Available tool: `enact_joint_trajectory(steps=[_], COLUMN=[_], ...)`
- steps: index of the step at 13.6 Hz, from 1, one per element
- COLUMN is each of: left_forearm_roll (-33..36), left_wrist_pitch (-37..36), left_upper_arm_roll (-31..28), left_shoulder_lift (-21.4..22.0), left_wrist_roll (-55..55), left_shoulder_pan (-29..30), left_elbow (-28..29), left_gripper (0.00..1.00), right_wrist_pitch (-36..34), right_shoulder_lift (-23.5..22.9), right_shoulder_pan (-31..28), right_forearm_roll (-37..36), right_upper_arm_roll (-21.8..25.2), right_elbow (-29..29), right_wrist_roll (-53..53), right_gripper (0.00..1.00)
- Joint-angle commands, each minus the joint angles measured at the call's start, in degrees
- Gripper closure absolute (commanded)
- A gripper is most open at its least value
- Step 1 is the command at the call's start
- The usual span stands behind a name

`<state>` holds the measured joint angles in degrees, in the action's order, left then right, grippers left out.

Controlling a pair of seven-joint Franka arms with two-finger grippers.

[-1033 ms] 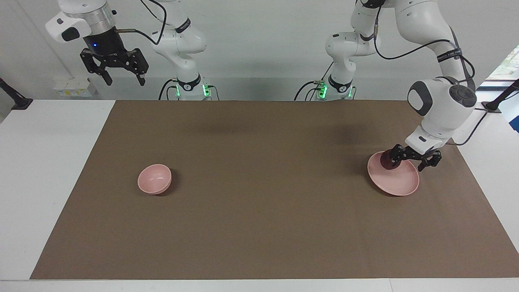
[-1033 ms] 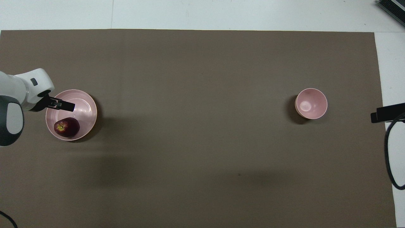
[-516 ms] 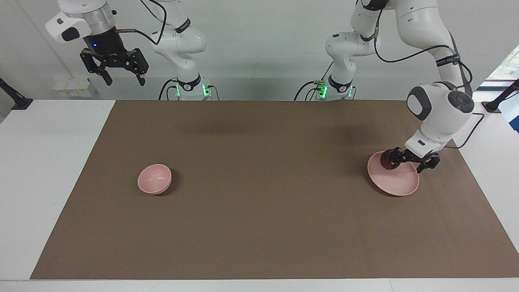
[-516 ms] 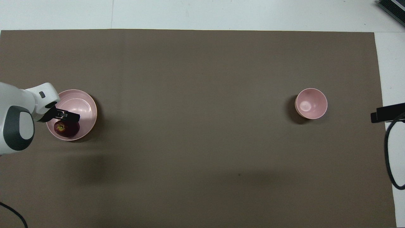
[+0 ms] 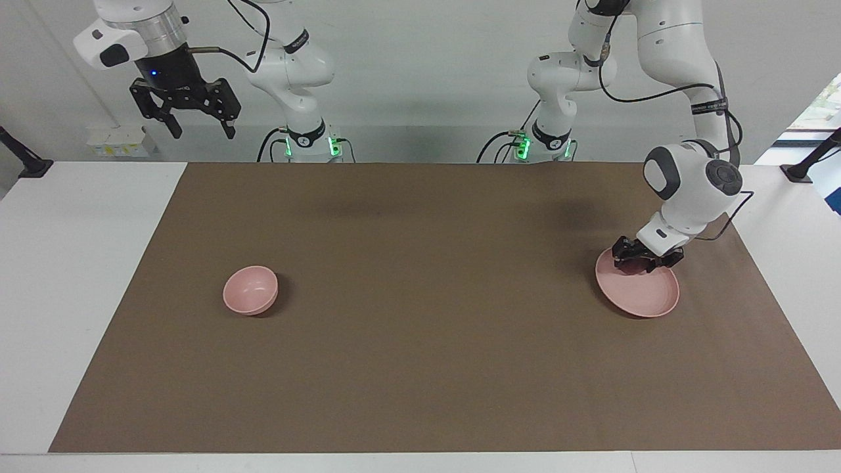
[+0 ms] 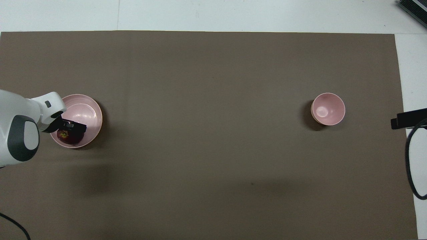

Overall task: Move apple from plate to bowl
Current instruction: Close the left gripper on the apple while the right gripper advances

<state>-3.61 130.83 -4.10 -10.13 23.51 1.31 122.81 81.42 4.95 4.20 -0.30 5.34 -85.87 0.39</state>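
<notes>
The dark red apple (image 6: 66, 137) lies on the pale pink plate (image 5: 647, 299) at the left arm's end of the table, on the part of the plate nearer to the robots. My left gripper (image 5: 642, 258) is low over the apple with its fingers open on either side of it, and it hides most of the apple. It also shows in the overhead view (image 6: 71, 129), over the plate (image 6: 88, 110). The small deep pink bowl (image 5: 250, 290) stands empty toward the right arm's end, also in the overhead view (image 6: 328, 109). My right gripper (image 5: 203, 135) waits raised and open.
A brown mat (image 5: 420, 341) covers most of the white table (image 5: 85, 263). A black cable (image 6: 412, 166) loops at the right arm's end of the table. A black clamp (image 5: 26, 164) stands at the table's corner.
My left gripper has moved toward the robots across the plate, from beside the apple to over it, and come down around it. The right arm, the bowl and the plate have not moved.
</notes>
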Motion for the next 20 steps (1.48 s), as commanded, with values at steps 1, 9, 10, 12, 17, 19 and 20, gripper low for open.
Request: enact_joint_trajectory(steps=[1,9,10,12,17,19,20], left_forearm_roll=[-0.9,-1.0,-1.3,-1.5,-1.7,-1.7,-2.0], left_wrist_pitch=[0.3,-7.0,-7.3,-8.7,-13.5,-15.9,-16.1], left_upper_arm_roll=[0.0,0.0,0.0,0.0,0.1,0.3,0.8], left_shoulder_lift=[1.3,0.4,0.5,0.4,-1.1,-1.7,-1.7], left_wrist_roll=[1.4,0.7,0.6,0.6,-2.1,-7.0,-9.3], left_shoulder_pan=[-0.5,-0.4,-0.4,-0.4,-1.4,-2.8,-3.2], left_elbow=[0.9,-7.6,-7.8,-9.5,-15.9,-18.6,-18.7], left_gripper=[1.0,1.0,1.0,1.0,1.0,1.0,1.0], right_wrist_pitch=[-1.2,-1.2,-1.6,-1.0,5.0,8.3,10.3], right_shoulder_lift=[-0.4,-0.3,-0.2,0.2,-0.6,-0.9,-1.0], right_shoulder_pan=[-0.7,-0.9,-1.0,-1.0,-0.2,0.1,0.2], right_forearm_roll=[1.1,1.0,0.4,0.5,4.5,7.2,9.1], right_upper_arm_roll=[-0.1,0.2,0.2,0.2,-0.1,-0.2,-0.5], right_elbow=[1.0,1.0,0.8,0.2,-3.7,-6.1,-7.4], right_wrist_roll=[-1.4,-1.4,-1.7,-1.3,-1.1,-1.3,-1.2], right_gripper=[0.0,0.0,0.0,0.0,0.0,0.0,0.0])
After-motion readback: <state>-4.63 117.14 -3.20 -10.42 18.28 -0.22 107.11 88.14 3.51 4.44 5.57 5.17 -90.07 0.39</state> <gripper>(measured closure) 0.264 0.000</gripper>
